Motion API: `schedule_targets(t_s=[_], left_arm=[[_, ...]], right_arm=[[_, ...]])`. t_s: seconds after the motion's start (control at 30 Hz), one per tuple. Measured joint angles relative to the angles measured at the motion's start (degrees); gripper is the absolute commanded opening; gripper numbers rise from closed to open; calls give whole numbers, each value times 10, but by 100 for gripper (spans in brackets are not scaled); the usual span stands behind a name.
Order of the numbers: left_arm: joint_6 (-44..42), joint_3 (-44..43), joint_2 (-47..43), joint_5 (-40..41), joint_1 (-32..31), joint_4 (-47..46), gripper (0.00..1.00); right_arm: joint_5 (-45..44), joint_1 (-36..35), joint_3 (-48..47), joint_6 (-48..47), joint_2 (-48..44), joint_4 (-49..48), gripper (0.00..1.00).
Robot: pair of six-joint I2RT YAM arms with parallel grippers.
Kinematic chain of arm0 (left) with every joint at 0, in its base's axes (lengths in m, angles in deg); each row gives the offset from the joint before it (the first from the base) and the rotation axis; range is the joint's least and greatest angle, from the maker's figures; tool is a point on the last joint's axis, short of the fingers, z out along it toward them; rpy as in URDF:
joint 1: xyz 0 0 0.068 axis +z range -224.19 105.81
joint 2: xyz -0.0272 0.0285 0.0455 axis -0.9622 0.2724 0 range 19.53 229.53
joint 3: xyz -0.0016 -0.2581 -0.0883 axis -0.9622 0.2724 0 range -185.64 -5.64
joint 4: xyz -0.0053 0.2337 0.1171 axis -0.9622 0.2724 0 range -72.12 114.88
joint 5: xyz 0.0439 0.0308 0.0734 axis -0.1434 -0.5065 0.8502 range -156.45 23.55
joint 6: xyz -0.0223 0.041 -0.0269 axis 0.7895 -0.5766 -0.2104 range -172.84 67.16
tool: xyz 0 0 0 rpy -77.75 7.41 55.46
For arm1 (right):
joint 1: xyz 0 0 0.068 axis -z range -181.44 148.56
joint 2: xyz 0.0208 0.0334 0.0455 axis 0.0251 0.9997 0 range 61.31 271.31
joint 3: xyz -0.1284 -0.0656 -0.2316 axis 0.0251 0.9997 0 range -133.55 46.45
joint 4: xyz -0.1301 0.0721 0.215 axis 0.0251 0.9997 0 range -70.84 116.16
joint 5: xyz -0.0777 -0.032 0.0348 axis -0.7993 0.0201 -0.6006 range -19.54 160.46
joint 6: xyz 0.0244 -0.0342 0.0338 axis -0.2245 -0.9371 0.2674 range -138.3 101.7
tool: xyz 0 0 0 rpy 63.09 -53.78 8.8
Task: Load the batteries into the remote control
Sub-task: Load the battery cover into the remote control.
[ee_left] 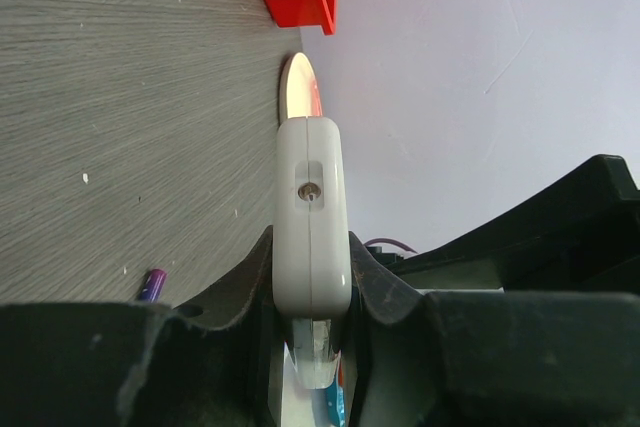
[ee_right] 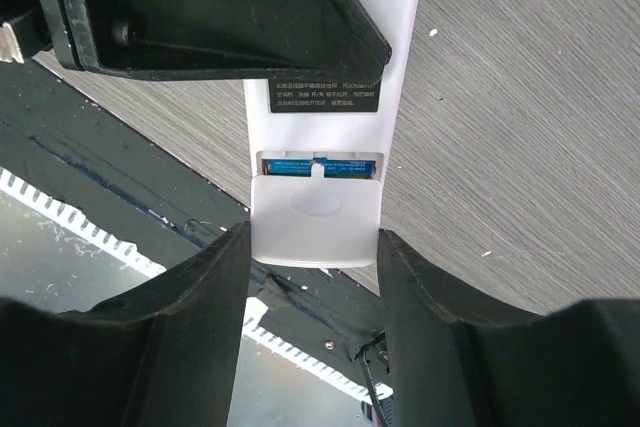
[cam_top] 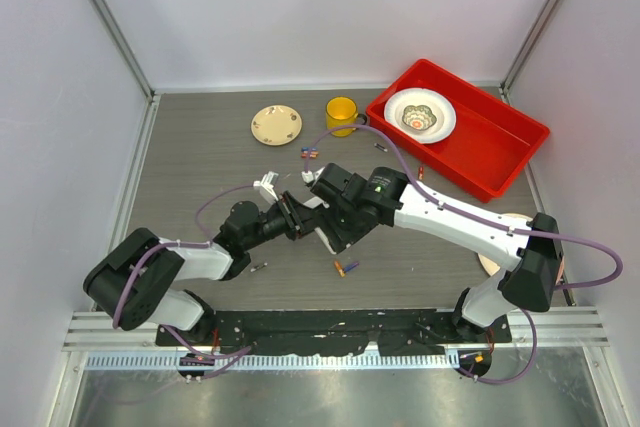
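My left fingers (ee_left: 312,277) are clamped narrow on the remote control (ee_left: 312,197), holding it edge-up over the middle of the worktop (ee_left: 120,97). My right fingers (ee_right: 313,247) are about half-wide, 1 on each side of the battery cover (ee_right: 318,227) at the remote's end, touching both edges. The cover is partly slid, and the gap shows a blue battery (ee_right: 320,167) inside the compartment. There are several loose batteries (cam_top: 346,267) on the worktop near the arms. A purple battery (ee_left: 152,285) lies by my left fingers. The yellow mug (cam_top: 341,112) and red tray (cam_top: 495,147) sit at the far side.
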Motion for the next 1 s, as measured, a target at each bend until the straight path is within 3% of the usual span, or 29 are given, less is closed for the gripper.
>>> schedule_targets(t_s=[1.0], left_arm=[[-2,0,-20,1,0,4,0]], right_arm=[[-4,0,11,2,0,-10,14]])
